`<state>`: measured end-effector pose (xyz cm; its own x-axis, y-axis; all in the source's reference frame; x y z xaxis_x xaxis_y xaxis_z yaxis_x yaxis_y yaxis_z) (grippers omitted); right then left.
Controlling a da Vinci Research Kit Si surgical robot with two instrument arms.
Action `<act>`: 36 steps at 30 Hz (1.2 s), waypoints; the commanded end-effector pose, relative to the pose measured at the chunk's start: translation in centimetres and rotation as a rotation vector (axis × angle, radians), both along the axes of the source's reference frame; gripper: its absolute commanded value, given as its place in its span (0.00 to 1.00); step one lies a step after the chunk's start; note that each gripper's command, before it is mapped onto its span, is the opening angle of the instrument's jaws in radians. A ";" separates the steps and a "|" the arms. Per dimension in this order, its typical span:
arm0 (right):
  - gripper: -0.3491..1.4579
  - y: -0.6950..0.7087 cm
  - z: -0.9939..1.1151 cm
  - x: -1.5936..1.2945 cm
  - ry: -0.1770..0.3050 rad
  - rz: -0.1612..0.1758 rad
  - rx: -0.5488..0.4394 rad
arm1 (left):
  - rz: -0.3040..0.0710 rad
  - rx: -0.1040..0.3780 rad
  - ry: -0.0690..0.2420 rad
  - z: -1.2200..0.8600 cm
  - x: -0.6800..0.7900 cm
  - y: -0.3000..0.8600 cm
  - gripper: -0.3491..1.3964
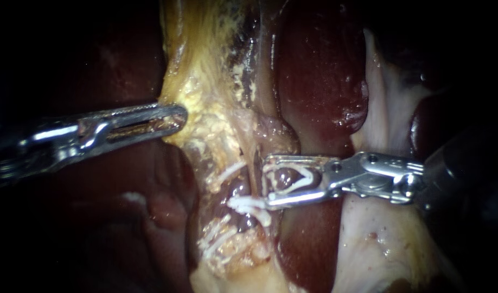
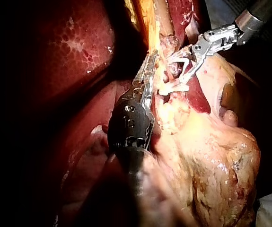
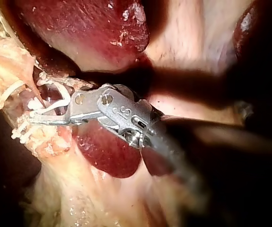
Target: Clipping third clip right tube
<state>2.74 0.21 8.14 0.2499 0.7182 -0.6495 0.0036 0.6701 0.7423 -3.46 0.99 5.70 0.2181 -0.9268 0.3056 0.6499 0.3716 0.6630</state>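
My right instrument [image 1: 270, 182] comes in from the right, jaws wide apart with a white clip [image 1: 306, 176] seated between them. Their tips are just to the right of a dark reddish tube [image 1: 284, 178]; the right wrist view shows the same jaws [image 3: 39, 106] not yet around it. Another white clip [image 1: 248, 205] lies just under the lower jaw, and two more [image 1: 226, 172] [image 1: 214, 239] sit on the yellowish strand to the left. My left instrument [image 1: 176, 115] reaches in from the left, its jaws together on the edge of the yellow fatty tissue [image 1: 205, 108]. In the left wrist view its jaws [image 2: 150, 64] hold that tissue.
Dark red liver [image 1: 319, 70] rises behind the tubes and another lobe [image 1: 308, 244] lies below the right instrument. Pale glistening tissue [image 1: 384, 108] fills the right side. The far left of the field is dark.
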 end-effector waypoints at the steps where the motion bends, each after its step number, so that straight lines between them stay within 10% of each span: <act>1: 0.52 0.00 0.01 0.04 0.000 -0.001 0.003 | -0.001 -0.001 0.000 0.00 0.00 0.00 0.00; 16: 0.45 -0.09 -0.45 0.03 0.166 -0.081 0.245 | -0.001 -0.002 0.002 0.06 0.09 0.06 0.00; 36: 0.29 0.31 -0.67 0.20 0.206 0.031 0.288 | -0.003 -0.002 0.003 0.05 0.06 0.06 0.00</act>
